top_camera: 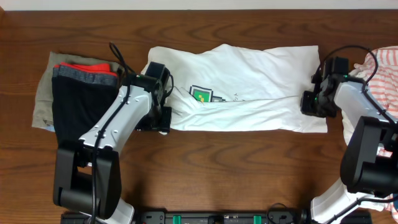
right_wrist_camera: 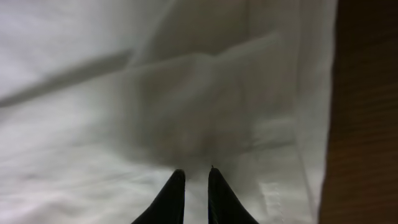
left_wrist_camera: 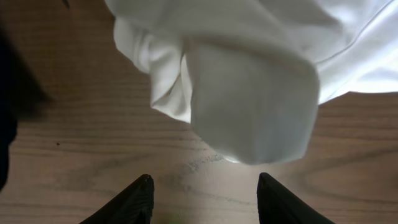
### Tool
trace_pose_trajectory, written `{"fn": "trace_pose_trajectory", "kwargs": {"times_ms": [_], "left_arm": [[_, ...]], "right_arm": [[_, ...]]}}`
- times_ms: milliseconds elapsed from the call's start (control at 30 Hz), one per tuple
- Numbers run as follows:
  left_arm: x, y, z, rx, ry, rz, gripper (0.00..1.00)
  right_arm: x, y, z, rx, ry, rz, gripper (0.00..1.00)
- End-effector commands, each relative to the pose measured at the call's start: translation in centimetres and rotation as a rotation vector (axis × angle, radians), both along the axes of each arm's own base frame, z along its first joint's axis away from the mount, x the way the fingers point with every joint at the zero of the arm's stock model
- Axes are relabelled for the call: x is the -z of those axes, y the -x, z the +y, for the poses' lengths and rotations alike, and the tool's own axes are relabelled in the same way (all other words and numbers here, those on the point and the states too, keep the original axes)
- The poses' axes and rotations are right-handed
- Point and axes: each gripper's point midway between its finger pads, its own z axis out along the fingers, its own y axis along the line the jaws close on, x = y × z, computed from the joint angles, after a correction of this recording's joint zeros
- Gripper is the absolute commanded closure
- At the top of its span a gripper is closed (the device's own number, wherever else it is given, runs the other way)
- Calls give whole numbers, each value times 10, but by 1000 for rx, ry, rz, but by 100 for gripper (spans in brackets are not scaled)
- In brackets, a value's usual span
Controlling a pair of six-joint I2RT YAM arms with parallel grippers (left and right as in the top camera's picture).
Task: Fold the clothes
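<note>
The white shirt (top_camera: pixel 249 87) lies spread across the middle of the table, with its green-and-black square print (top_camera: pixel 201 94) near the left. My left gripper (top_camera: pixel 160 119) is at the shirt's lower left corner. In the left wrist view that gripper (left_wrist_camera: pixel 205 180) is open over bare wood, just short of a hanging fold of the shirt (left_wrist_camera: pixel 249 93). My right gripper (top_camera: pixel 314 102) is at the shirt's right edge. In the right wrist view its jaws (right_wrist_camera: pixel 196 171) are nearly together, with white shirt fabric (right_wrist_camera: pixel 124 93) beneath them. A white orange-striped garment (top_camera: pixel 382 68) lies at the far right.
A pile of folded clothes sits at the far left: a dark garment (top_camera: pixel 81 106) with a red layer on an olive one (top_camera: pixel 42 93). The wooden table (top_camera: pixel 249 168) shows brown in front of the shirt. The arm bases stand at the near edge.
</note>
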Motion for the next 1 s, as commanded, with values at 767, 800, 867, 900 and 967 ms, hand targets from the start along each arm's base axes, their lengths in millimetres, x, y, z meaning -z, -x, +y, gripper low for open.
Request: {"fn": "trace_pose_trajectory", "kwargs": {"times_ms": [767, 800, 867, 900, 967], "left_arm": [[-4, 3, -33, -14, 189, 21, 36], [-3, 0, -33, -12, 188, 7, 36], [-1, -9, -30, -9, 170, -31, 36], [1, -12, -28, -13, 153, -50, 36], [5, -20, -20, -54, 104, -89, 36]], "right_arm": [[18, 27, -59, 157, 121, 27, 86], [18, 27, -59, 157, 121, 27, 86], [18, 27, -59, 157, 121, 27, 86], [18, 27, -59, 157, 121, 27, 86], [18, 27, -59, 157, 121, 28, 85]]}}
